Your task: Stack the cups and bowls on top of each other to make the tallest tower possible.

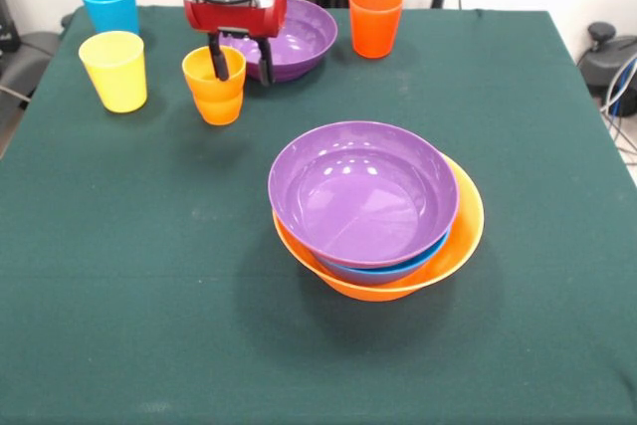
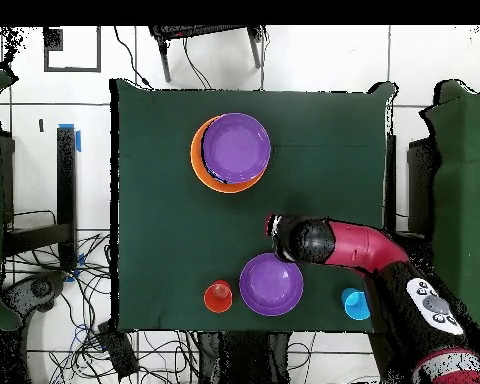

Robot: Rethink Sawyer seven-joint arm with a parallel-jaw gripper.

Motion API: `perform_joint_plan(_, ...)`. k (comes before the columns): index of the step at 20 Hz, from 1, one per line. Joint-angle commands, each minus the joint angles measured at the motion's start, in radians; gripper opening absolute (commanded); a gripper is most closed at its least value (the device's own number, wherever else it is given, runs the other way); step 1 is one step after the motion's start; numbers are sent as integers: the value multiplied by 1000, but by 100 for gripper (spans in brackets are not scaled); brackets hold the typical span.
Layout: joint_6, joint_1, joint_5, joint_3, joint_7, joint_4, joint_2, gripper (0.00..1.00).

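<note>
The tower stands mid-table: a large orange bowl [image 1: 463,236] holds a blue bowl [image 1: 383,271], with a wide purple bowl [image 1: 363,191] on top; from overhead the same purple bowl [image 2: 236,147] shows. My gripper [image 1: 241,65] is open over an orange cup [image 1: 214,97] at the back left. One finger [image 1: 218,62] dips inside the cup and the other hangs outside its right rim, in front of a second purple bowl [image 1: 299,37]. The yellow cup [image 1: 113,70], light blue cup [image 1: 109,4] and red-orange cup [image 1: 375,20] stand apart. Overhead, my arm [image 2: 334,245] hides the orange and yellow cups.
The second purple bowl [image 2: 271,284] sits close behind the gripper, touching distance from the outer finger. In the overhead view the red-orange cup [image 2: 217,297] and light blue cup [image 2: 355,303] flank it near the table's edge. Cables lie on the floor around the table.
</note>
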Motion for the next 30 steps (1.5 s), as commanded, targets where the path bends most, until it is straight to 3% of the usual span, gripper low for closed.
perform_joint_plan(1, -42, -6, -91, 45, -48, 20, 66, 100)
perform_joint_plan(9, -77, -43, -119, 40, -58, 42, 100, 100)
perform_joint_plan(16, -40, -62, -98, 52, -51, 177, -45, 100)
perform_joint_plan(30, 145, 4, 3, 77, -34, 169, -199, 100)
